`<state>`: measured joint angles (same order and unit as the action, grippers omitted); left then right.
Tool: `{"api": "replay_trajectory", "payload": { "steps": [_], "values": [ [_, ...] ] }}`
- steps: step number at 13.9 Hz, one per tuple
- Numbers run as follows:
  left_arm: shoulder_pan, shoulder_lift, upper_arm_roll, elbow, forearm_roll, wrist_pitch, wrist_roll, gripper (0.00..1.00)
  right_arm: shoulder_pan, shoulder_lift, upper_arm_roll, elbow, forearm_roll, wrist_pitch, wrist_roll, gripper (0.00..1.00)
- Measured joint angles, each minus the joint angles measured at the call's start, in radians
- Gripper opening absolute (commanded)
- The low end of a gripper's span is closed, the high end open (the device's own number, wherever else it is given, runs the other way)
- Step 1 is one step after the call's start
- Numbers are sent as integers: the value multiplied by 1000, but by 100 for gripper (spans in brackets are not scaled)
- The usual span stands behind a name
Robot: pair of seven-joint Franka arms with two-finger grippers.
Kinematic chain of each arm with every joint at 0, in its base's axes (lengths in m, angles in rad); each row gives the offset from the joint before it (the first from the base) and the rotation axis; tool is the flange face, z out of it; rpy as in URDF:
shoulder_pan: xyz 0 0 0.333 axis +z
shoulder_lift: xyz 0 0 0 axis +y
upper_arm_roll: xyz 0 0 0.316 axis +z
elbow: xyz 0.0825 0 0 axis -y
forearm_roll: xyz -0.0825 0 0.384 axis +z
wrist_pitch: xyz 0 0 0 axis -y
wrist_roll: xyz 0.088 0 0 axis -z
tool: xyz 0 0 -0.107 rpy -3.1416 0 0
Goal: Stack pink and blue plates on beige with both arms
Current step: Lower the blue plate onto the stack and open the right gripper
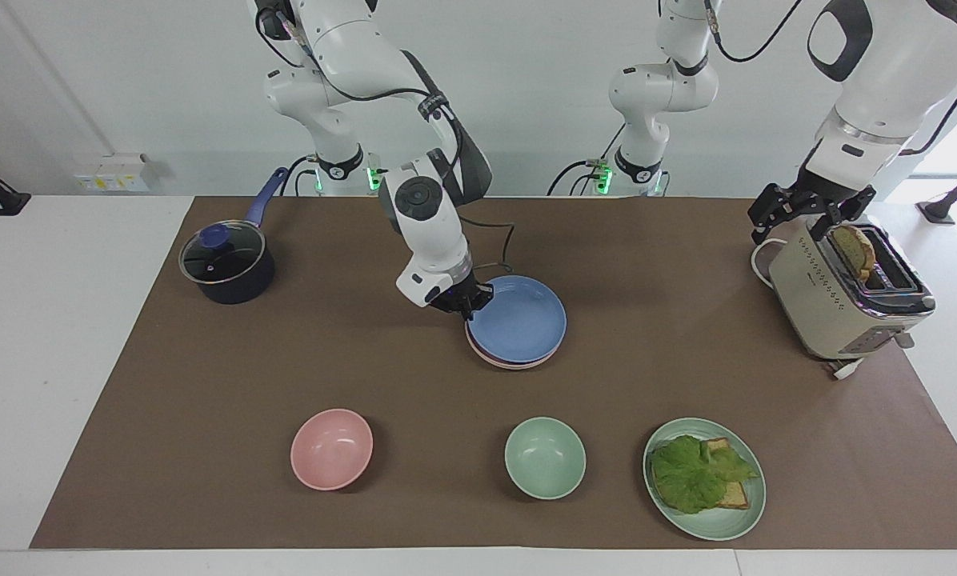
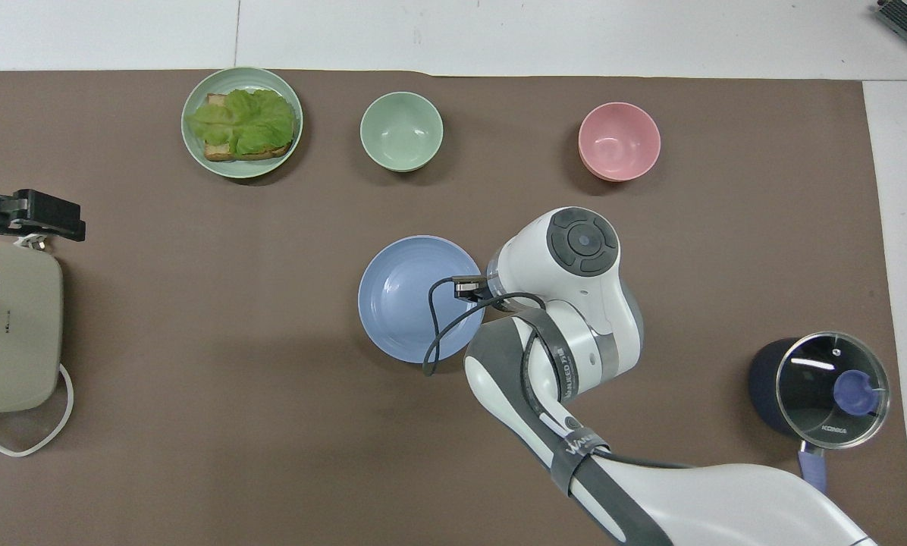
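Observation:
The blue plate [image 1: 518, 320] [image 2: 412, 299] lies on top of the pink plate [image 1: 504, 365] in the middle of the mat. Only a thin pink rim shows under its edge. My right gripper [image 1: 466, 306] is shut on the blue plate's rim, on the side toward the right arm's end of the table. In the overhead view the right arm's wrist hides that grip. The beige plate is hidden or out of view. My left gripper [image 1: 806, 212] [image 2: 32, 216] hangs open and holding nothing over the toaster, waiting.
A beige toaster [image 1: 842, 296] with bread in it stands at the left arm's end. A lidded dark pot [image 1: 226, 268] sits at the right arm's end. Farther from the robots are a pink bowl [image 1: 331, 448], a green bowl [image 1: 544, 458] and a green plate [image 1: 710, 524] with lettuce and toast.

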<state>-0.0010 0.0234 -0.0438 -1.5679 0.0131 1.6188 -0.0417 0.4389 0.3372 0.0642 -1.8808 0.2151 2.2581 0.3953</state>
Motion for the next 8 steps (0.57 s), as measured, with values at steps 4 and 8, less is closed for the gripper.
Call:
{"api": "replay_trajectory", "payload": {
  "steps": [4,8],
  "values": [
    [0,0,1,0,0,0,0,100,-6,0,-3,-3,0,1,0,98],
    [0,0,1,0,0,0,0,100,-19,-2,-8,10,0,5,-1,100]
  ]
}}
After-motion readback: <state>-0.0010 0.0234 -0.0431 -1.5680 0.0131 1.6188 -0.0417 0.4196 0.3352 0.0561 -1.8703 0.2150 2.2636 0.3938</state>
